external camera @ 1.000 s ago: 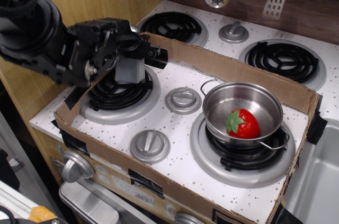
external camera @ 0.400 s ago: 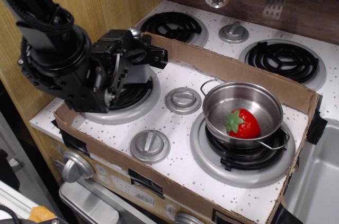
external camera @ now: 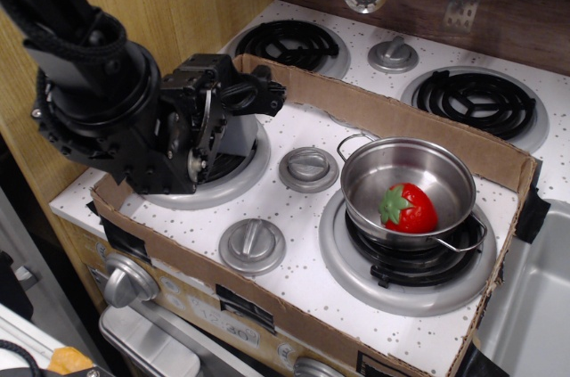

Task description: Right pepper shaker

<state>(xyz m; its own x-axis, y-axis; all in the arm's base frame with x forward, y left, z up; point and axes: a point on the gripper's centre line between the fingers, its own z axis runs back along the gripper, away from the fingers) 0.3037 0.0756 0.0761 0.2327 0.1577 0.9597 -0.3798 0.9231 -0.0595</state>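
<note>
The grey pepper shaker [external camera: 239,135] shows only as a grey patch under my gripper, over the front-left burner [external camera: 233,179]. The rest of it, including the cap, is hidden by the black wrist. My gripper [external camera: 252,102] sits right on top of it with its black fingers [external camera: 267,96] closed around its upper part. The shaker seems held at the burner's right side, and I cannot tell whether it touches the burner.
A steel pot [external camera: 423,163] holding a toy strawberry [external camera: 410,208] sits on the front-right burner. Two round silver knobs [external camera: 308,168] [external camera: 253,245] lie between the burners. A cardboard wall [external camera: 401,118] rings the front stove top. A sink [external camera: 534,306] lies at the right.
The arm has swung in over the front-left burner, and its wrist now covers most of it. The shaker, plainly seen in the fingers a second ago, is now mostly hidden.
</note>
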